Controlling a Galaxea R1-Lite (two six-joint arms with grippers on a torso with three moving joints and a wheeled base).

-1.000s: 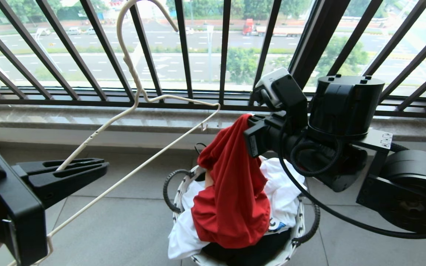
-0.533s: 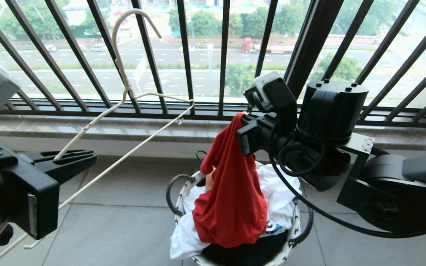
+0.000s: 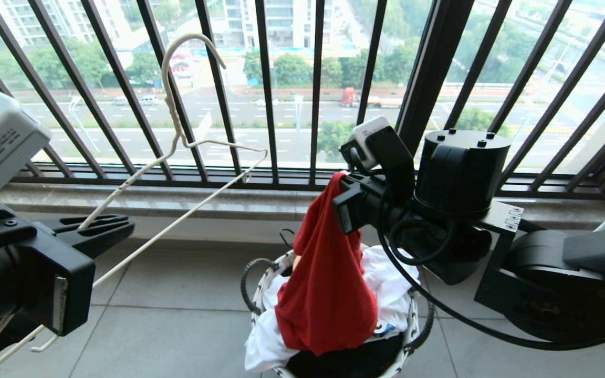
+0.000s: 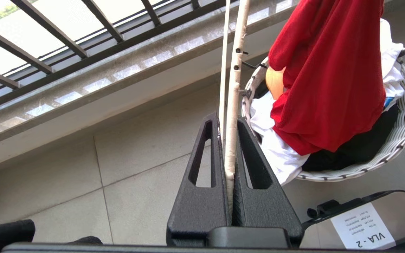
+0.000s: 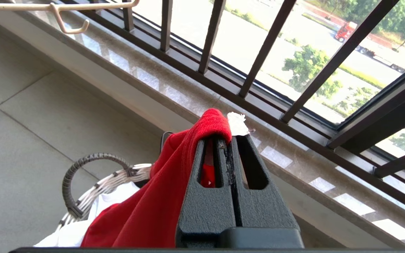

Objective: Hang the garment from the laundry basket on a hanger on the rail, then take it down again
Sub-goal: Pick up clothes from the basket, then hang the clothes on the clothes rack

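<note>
Dangling limp at five o'clock, the red T-shirt hangs from the right gripper, clenched on its collar above the laundry basket. Left gripper clamps the stiff wire hanger at nine o'clock. Soft, light cloth; I'd grip the neckline.

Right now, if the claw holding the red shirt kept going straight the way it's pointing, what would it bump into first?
Probably the stone window sill. In its own camera view the right gripper, shut on the red T-shirt, points at the sill, with the black window railing just beyond. Depth is hard to judge.
</note>
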